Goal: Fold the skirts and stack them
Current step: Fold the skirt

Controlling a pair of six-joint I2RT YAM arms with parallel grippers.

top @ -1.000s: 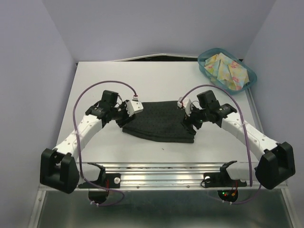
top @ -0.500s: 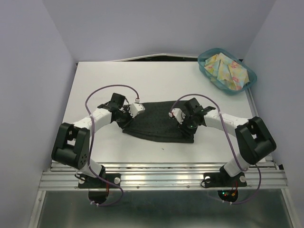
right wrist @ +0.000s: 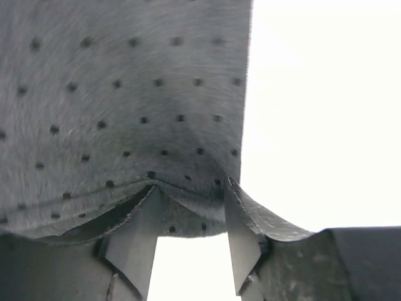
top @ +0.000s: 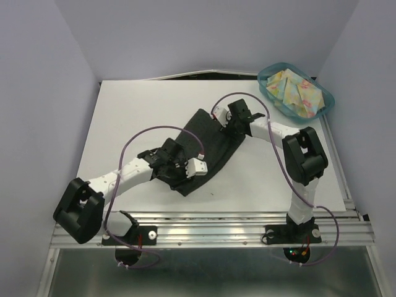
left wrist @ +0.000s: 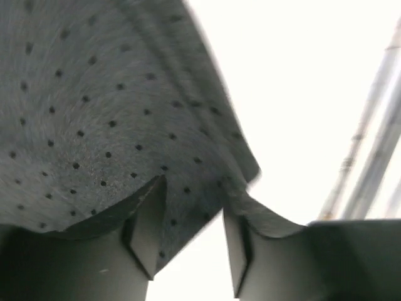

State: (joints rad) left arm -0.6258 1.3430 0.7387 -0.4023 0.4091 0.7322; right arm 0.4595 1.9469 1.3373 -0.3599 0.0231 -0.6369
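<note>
At the lower middle of the top view, the left hand [left wrist: 194, 207] is open at the near edge of the dark skirt [top: 207, 145], which stretches diagonally over the white worktop [top: 136, 111]. Toward the centre right, the right hand [right wrist: 191, 194] is open at its far edge. At the upper right, the floral skirt [top: 296, 93] sits bundled in the teal bin [top: 328, 102].

A: Where is the skirt [top: 209, 141]?
B: On the table [top: 136, 111], in the middle, lying slantwise from near-left to far-right. The left gripper [left wrist: 193, 213] is at its near end, the right gripper [right wrist: 190, 207] at its far end.
A: And the second skirt [top: 296, 90]?
B: In the bin [top: 327, 99], at the far right corner.
</note>
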